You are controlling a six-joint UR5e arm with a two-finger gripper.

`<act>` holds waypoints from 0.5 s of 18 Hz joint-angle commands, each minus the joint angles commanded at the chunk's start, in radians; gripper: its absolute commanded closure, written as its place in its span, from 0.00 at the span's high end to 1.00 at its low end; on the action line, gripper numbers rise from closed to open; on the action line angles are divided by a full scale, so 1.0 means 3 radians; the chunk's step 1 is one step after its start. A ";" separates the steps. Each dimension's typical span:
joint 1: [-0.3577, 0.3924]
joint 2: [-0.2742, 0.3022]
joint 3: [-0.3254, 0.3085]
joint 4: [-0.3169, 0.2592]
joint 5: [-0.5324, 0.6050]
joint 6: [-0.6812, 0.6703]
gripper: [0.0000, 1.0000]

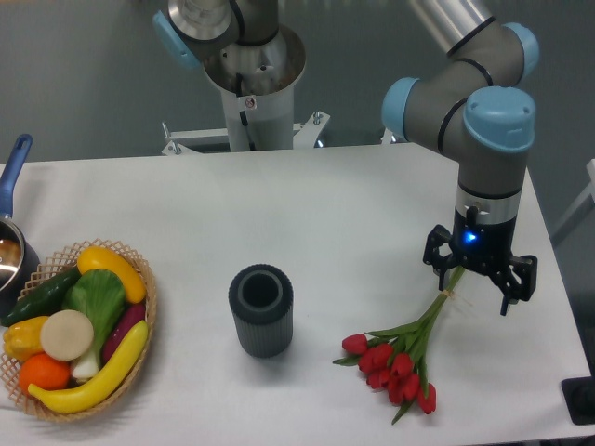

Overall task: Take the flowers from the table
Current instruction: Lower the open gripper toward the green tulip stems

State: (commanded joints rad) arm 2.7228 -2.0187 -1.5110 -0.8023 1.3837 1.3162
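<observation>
Vegetables fill a wicker basket [139,279] at the left edge of the white table [353,204], a dark ribbed cylinder vase [261,309] stands mid-table, and the red tulip bunch [395,358] lies slantwise, blooms touching the tabletop, stems pointing toward the open gripper [457,275] at right.

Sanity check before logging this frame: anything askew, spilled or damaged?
Nothing spilled or damaged. The flowers lie slantwise on the table, stem ends toward the gripper. The dark cylinder stands upright; the vegetables sit inside the basket.
</observation>
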 joint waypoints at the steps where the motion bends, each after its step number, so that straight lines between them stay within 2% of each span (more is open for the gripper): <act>1: 0.0005 -0.0015 0.0000 0.0000 0.0005 0.0015 1.00; 9: -0.0010 -0.0021 -0.0097 0.0005 -0.0005 0.0005 1.00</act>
State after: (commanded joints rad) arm 2.7197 -2.0249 -1.5401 -0.8007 1.3821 1.3177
